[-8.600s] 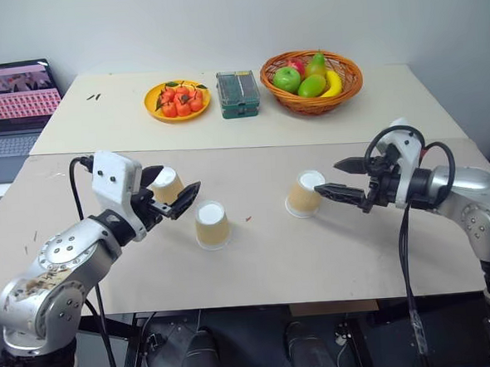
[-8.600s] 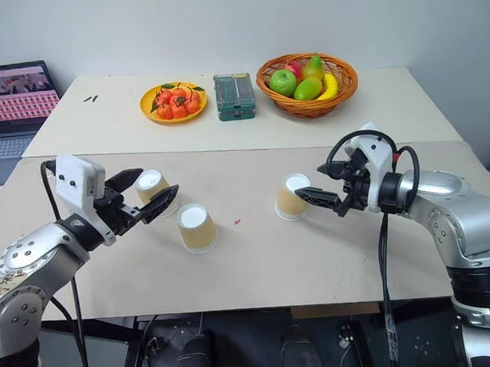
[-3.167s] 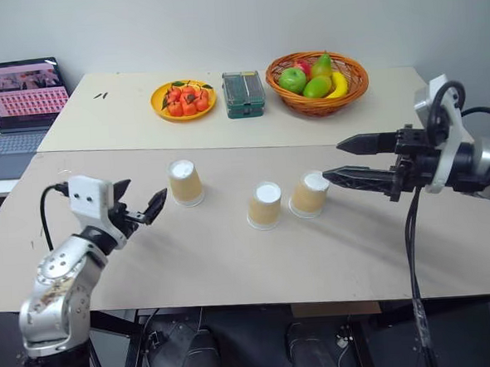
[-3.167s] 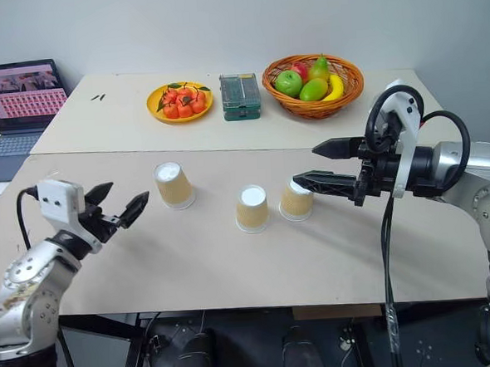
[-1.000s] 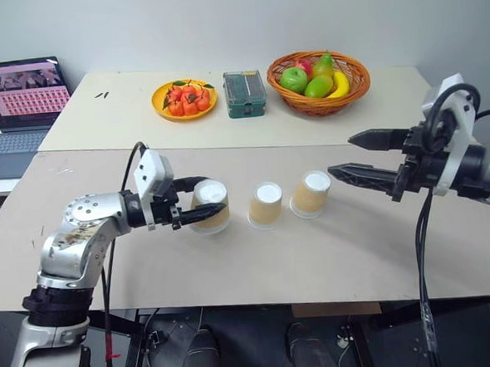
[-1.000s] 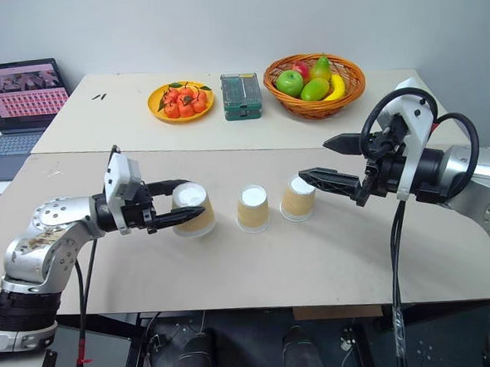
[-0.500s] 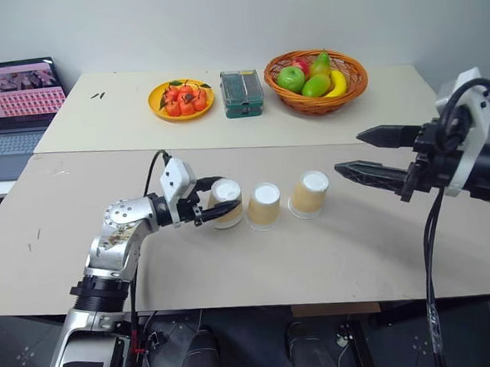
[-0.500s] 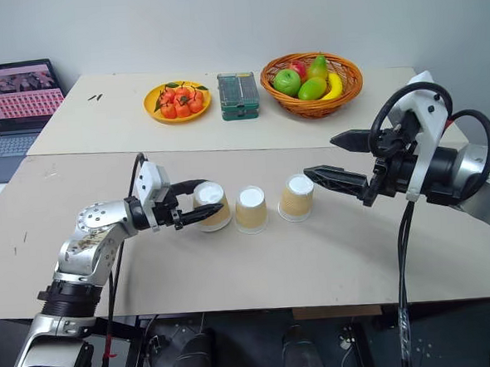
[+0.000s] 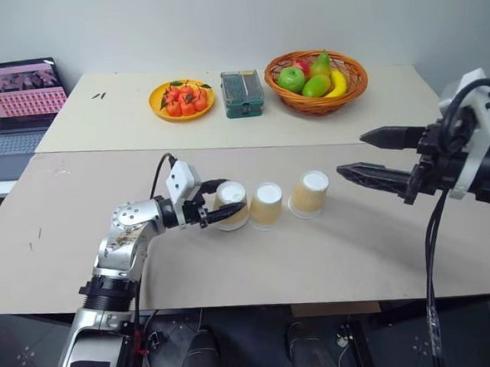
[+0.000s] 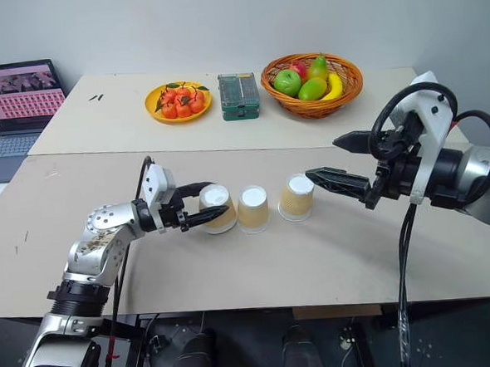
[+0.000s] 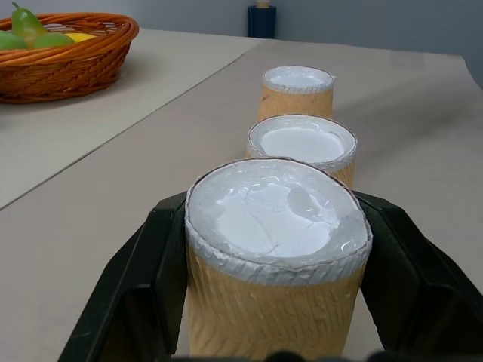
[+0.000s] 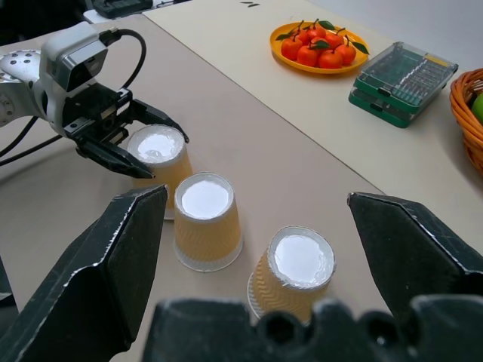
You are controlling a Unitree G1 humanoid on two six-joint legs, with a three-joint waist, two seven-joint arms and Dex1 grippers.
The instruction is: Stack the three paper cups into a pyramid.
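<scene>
A: Where do the three cups stand?
B: All upside down on the desk point(image 9: 258, 266), in a row. Take the middle cup point(image 9: 267, 204) as the mark: the left cup point(image 9: 230, 204) stands just beside it, perhaps touching, and the right cup point(image 9: 310, 193) stands a little apart on its other side. None is on top of another

A: And the left pincer point(image 9: 230, 203)?
B: Its two black fingers point(image 11: 155, 256) sit either side of the left cup, close against its ribbed wall; whether they press it or have let go I cannot tell. The cup rests on the desk

A: The right pincer point(image 9: 351, 155)?
B: Wide open and holding nothing, hanging above the desk beyond the right cup, well apart from the middle cup, pointing toward the row

A: Anything else?
B: Far behind the middle cup: a fruit basket point(image 9: 316, 73), a green box point(image 9: 243, 93), a yellow plate point(image 9: 182, 99) of small orange fruit. A laptop point(image 9: 17, 102) sits off past the left cup
</scene>
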